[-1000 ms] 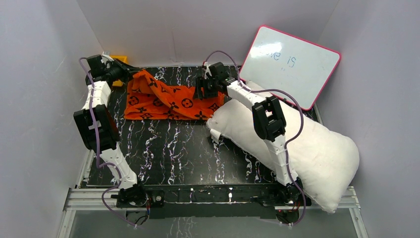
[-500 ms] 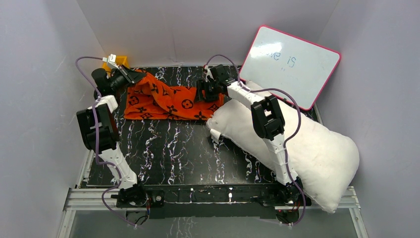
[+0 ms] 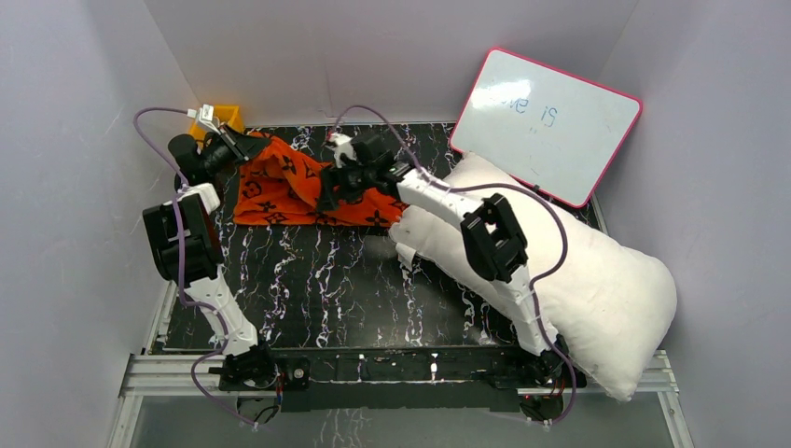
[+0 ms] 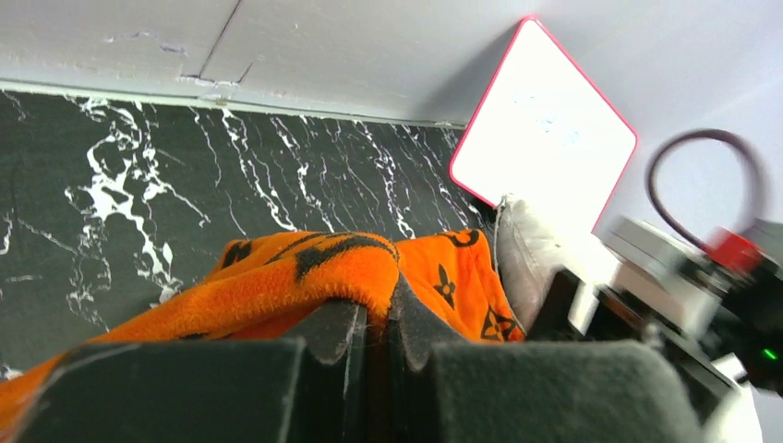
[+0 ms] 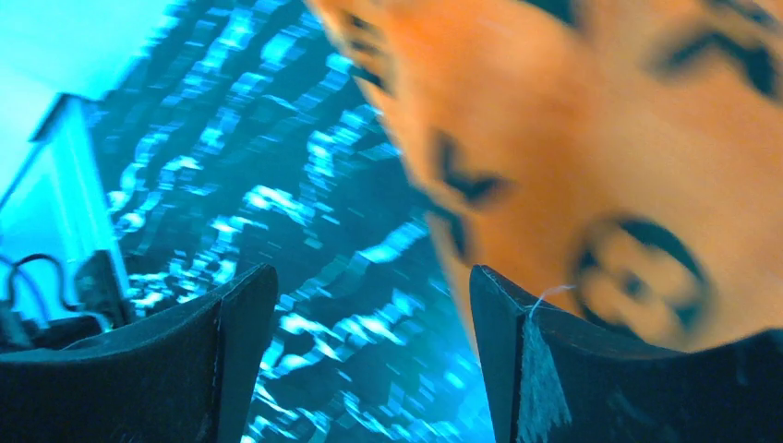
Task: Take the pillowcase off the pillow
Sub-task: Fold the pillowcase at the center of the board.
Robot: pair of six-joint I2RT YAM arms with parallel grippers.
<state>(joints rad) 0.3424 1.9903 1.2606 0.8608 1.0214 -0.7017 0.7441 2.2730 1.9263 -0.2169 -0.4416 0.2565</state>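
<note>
Nearest to us, on the right of the tabletop [image 3: 326, 280], the pillow [image 3: 597, 280] lies bare and white. It runs from the near right corner toward the middle, and the right arm reaches across it. Beyond it, on the far left part of the tabletop, the pillowcase [image 3: 280, 191] lies rumpled and wholly off the pillow. Its right end is just beside the pillow's far-left corner.

The right hand [image 3: 328, 191] hangs over the middle of the pillowcase. In its wrist view the fingers stand well apart with only tabletop between them, and the orange cloth lies just past the right finger. That view is blurred, so we cannot tell whether the finger touches it.

Farther back, the left hand [image 3: 254, 147] is at the pillowcase's far-left corner. Its wrist view shows the fingers pressed together on a fold of the orange fabric, which is lifted there. The pink-framed whiteboard [image 3: 546, 117] leans at the far right.

A second ago the right hand was at the pillowcase's right end, next to the pillow; it has swung left. The left hand has shifted slightly toward us, and the pillow has not moved.
</note>
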